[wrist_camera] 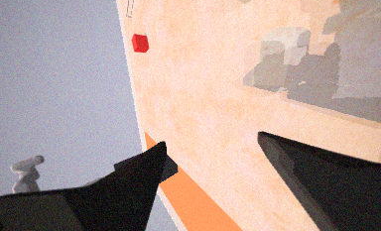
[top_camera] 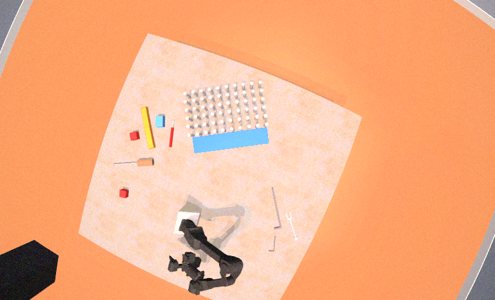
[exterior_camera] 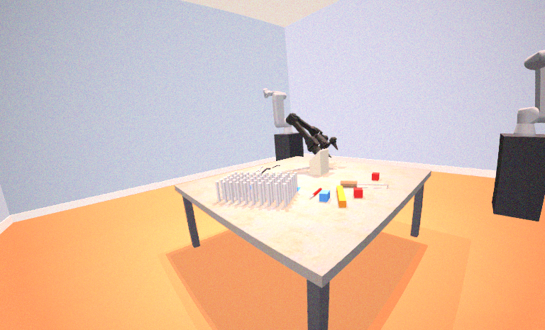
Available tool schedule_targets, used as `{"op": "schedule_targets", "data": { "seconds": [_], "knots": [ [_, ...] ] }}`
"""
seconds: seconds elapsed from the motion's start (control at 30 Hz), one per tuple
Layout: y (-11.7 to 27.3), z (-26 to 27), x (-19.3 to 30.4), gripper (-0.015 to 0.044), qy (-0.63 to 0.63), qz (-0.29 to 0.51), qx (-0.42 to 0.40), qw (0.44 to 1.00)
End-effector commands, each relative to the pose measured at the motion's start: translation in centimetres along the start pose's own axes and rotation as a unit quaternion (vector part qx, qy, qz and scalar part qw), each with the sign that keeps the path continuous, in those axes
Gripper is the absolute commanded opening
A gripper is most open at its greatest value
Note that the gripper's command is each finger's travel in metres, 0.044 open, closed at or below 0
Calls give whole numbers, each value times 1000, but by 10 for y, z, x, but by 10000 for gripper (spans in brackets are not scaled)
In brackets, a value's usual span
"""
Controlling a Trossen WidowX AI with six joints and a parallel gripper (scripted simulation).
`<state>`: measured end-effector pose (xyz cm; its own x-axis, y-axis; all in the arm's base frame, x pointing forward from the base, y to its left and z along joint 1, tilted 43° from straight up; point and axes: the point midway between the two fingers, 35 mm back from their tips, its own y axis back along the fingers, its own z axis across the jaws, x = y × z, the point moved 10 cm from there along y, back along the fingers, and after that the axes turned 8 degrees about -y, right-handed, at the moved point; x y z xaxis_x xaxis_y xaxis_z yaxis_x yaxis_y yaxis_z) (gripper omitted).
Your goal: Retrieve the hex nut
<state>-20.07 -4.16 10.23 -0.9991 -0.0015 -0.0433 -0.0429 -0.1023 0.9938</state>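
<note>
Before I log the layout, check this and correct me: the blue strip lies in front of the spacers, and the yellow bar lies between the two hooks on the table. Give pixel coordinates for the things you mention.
One thing is wrong: the yellow bar [top_camera: 147,128] [exterior_camera: 341,196] lies between a red cube [top_camera: 134,135] [exterior_camera: 358,192] and the light-blue block [top_camera: 160,121] [exterior_camera: 324,195], as the top view shows. The rest stays.
</note>
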Motion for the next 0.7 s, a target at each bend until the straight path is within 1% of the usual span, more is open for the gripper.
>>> {"op": "schedule_targets", "data": {
  "seconds": [0.0,0.03,0.3,0.67],
  "knots": [
    [0,0,0,426,-1,1,0,1000],
    [1,-1,1,440,-3,3,0,1000],
    [17,-30,9,440,-61,68,17,996],
    [47,-76,11,440,-140,149,82,975]
  ]
}}
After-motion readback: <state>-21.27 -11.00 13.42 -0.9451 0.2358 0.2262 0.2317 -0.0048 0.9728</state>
